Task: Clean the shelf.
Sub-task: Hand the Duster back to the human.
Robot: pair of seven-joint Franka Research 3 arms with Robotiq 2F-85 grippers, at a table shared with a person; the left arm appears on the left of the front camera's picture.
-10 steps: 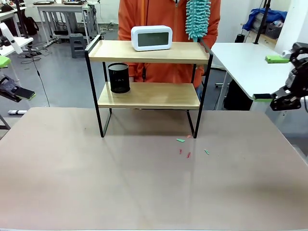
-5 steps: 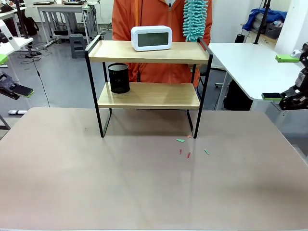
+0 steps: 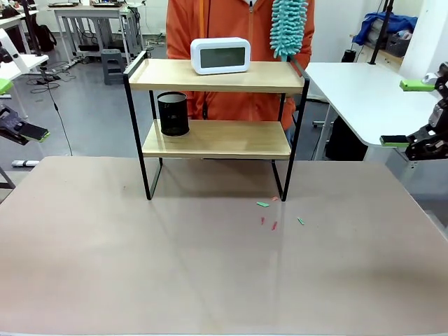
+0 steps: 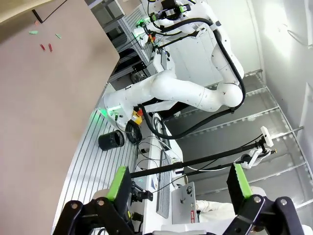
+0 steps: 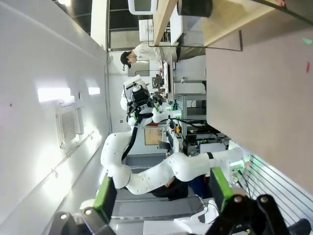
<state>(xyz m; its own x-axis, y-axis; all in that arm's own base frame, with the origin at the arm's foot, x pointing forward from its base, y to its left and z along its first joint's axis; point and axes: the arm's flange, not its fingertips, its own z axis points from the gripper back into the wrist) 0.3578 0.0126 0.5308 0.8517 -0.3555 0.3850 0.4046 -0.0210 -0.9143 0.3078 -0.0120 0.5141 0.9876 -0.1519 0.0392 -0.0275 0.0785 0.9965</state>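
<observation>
- Tabletop [image 3: 210, 280] was grey-brown, with small green and red scraps [image 3: 273, 217] near the shelf's right leg.
- Shelf [image 3: 217, 105] stood at the far middle, person [image 3: 238, 28] behind holding a teal duster [image 3: 288, 24].
- Clock [image 3: 220, 54] sat on the top board, black cup [image 3: 173, 113] on the lower.
- Left gripper [image 4: 178, 183] and right gripper [image 5: 161, 188] had fingers spread, holding nothing, off the table's sides.

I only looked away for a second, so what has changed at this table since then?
The right gripper drew back toward the table's right edge, jaws still open. The person shifted slightly, and the teal duster with them. The left gripper, shelf, clock, black cup and scraps stayed put.
</observation>
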